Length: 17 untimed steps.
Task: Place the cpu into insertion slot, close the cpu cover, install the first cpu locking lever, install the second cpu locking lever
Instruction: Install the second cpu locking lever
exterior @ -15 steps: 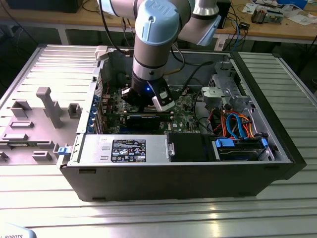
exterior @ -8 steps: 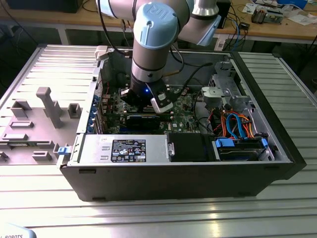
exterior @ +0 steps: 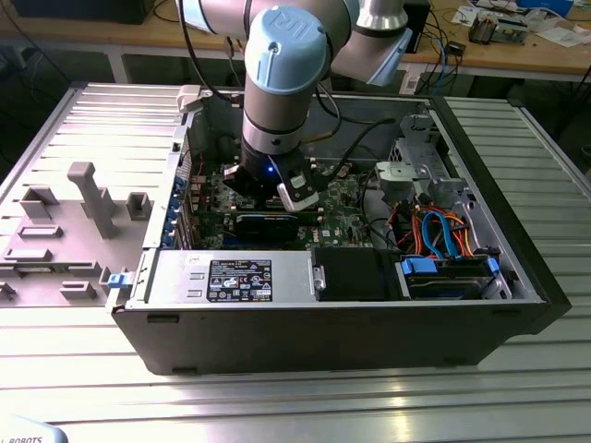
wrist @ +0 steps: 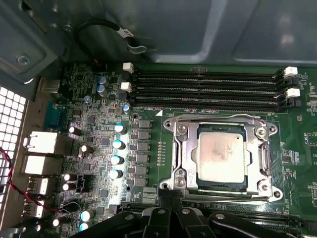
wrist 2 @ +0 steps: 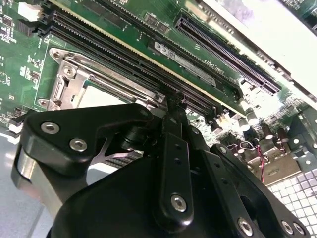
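With the cpu seated under the closed cpu cover, right of centre, the claw — fingers pinched together, holding nothing — should press each lever squarely.

Arm reaching straight down, hand low, fingers pressed together.

The cpu lies in the insertion slot, framed by the closed cpu cover.
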Available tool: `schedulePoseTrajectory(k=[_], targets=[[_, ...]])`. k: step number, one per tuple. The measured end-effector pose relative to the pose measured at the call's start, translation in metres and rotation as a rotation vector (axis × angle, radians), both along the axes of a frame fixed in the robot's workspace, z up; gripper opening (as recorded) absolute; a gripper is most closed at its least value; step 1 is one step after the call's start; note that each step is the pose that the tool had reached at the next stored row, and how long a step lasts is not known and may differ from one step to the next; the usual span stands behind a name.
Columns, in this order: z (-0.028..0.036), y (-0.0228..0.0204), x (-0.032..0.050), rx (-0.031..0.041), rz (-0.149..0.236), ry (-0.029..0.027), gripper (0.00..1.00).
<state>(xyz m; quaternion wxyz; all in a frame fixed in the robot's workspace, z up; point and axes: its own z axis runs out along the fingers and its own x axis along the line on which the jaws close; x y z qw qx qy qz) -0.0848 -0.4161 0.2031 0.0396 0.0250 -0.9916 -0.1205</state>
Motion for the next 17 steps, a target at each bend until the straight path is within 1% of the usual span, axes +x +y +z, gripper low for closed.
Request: schedulePoseTrajectory(k=[2,4,9,17], targets=[[-0.0003,0.0001,-0.0016,0.0045,-0.006,0.0001,0.11],[-0.0008,0.0001,-0.0017,0.0056,-0.010,0.0001,0.11],[-0.0016,0.0005,-0.0018,0.0116,-0.010,0.0002,0.11],[-0.0030,0.0007,-0.0040,0.0152,-0.014,0.0002,0.11]])
